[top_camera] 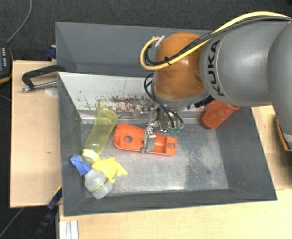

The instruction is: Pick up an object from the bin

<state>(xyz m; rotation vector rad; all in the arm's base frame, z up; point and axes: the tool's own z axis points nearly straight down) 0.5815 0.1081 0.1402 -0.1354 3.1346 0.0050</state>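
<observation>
Looking down into a grey bin (206,168), with the arm (250,59) in from the right, bent down under its orange cover (178,73). Find the gripper (149,142) low over the middle of the floor, set squarely above a flat orange bracket (135,144). Cannot tell whether released or clenched: too narrow from this angle, and crowded by dark wires (168,121) just above. Cannot tell either whether touching the bracket or hanging just over it.

As for the bracket: lies flat on the floor, long side running left to right and dipping a little towards the right end. Shows one round hole (127,140) left of the gripper and another near the right end. Sits directly beneath the gripper and sticks out on both sides of it.

Just left of the bracket, close to its left end, note a translucent yellow cup (101,128) on its side, slanting from the back wall down towards the front left. Further down, in the front left corner, a small heap: a clear bottle (97,183) with a blue cap (78,163), and against it a crumpled yellow scrap (111,167). All well apart from the gripper. To the right, by the back wall and partly hidden under the arm, an orange-red block (217,114), apart from the bracket.
</observation>
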